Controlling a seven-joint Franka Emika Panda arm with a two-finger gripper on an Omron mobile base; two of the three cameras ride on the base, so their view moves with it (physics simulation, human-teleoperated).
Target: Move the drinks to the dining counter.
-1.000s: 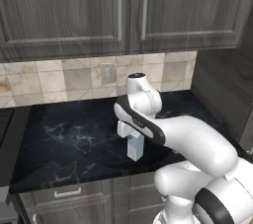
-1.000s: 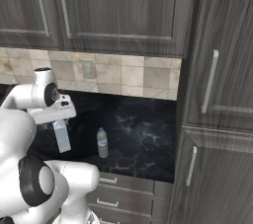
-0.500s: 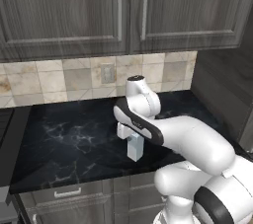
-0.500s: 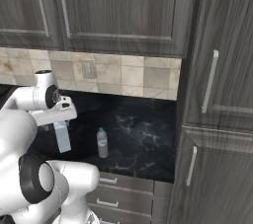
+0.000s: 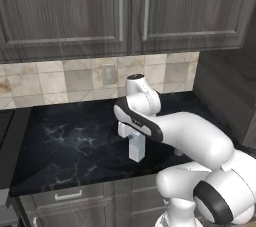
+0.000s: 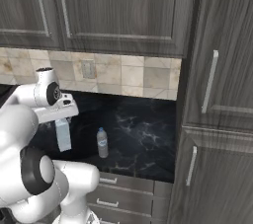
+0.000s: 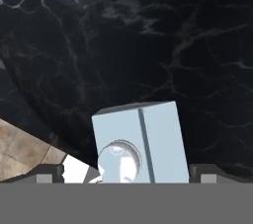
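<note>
My pincer point(image 7: 126, 176) hangs wide open right over the carton point(image 5: 136, 147) standing on the black counter point(image 5: 75, 141), bottle point(image 6: 102, 142) just beside it; carton looks light, thin-walled, crushable, so I'd squeeze its flat sides below the gable

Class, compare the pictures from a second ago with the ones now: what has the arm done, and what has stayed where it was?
The end effector has risen slightly over the carton, its open jaws now either side of the carton's top; nothing has been gripped or released. The carton and the bottle stand where they were on the black counter, and the base has not moved.
</note>
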